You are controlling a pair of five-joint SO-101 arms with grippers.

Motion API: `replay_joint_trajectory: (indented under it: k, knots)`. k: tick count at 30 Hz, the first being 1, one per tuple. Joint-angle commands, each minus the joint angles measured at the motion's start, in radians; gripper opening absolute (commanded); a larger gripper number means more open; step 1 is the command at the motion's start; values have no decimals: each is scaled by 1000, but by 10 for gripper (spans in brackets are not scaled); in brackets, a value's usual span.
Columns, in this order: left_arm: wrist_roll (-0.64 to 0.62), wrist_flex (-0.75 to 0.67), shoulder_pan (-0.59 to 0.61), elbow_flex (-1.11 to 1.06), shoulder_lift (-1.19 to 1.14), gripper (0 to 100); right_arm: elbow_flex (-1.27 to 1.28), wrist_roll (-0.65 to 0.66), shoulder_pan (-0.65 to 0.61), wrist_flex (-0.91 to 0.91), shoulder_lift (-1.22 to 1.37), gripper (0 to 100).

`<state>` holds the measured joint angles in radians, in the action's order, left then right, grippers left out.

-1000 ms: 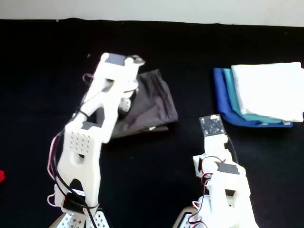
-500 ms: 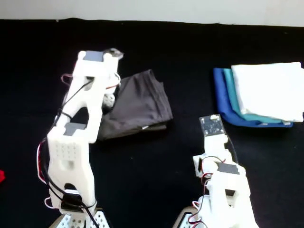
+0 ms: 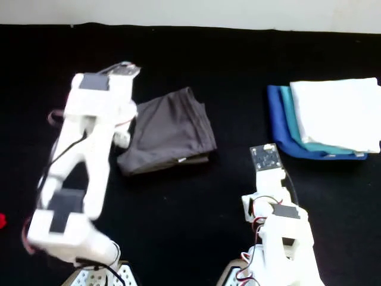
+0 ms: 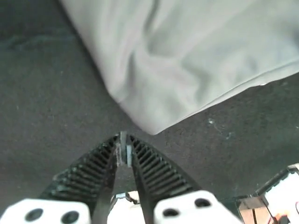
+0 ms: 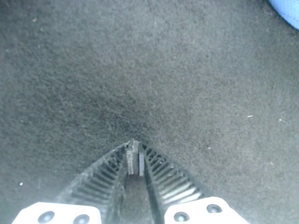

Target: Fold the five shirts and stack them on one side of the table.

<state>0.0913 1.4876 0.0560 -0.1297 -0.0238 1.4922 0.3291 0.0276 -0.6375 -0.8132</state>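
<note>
Black felt table (image 3: 196,196), pale wall (image 3: 238,12) behind, folded grey shirt (image 3: 169,134)

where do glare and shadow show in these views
High view: the white folded shirt glares, its creases lost. Left wrist view: the grey folded shirt shows shading along its folds. Right wrist view: a dark shadow on the black table cloth ahead of the right gripper.

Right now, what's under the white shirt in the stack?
A teal shirt, then a blue shirt at the bottom; only their edges show. The white shirt covers the rest, so anything else between them is hidden.
</note>
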Motion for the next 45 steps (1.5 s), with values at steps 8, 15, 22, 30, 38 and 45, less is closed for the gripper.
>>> replay_joint_trajectory:
  k: [8, 15, 22, 30, 38, 45]
  knots:
    - [118, -657, 104, -808, 384, 8, -16, 6, 4, -35, -2, 12]
    - [180, -835, 166, -966, 392, 8, -407, 3, 2, -427, 5, 12]
    - [75, -842, 170, -969, 386, 9, -799, -84, -35, -618, 12, 13]
    - [72, -859, 168, -980, 386, 9, -940, -287, -263, -565, 65, 227]
    - [72, -859, 168, -980, 386, 9, -1283, -459, -386, -581, 527, 247]
    - [72, -859, 168, -980, 386, 8, -1742, -519, -463, -751, 972, 248]
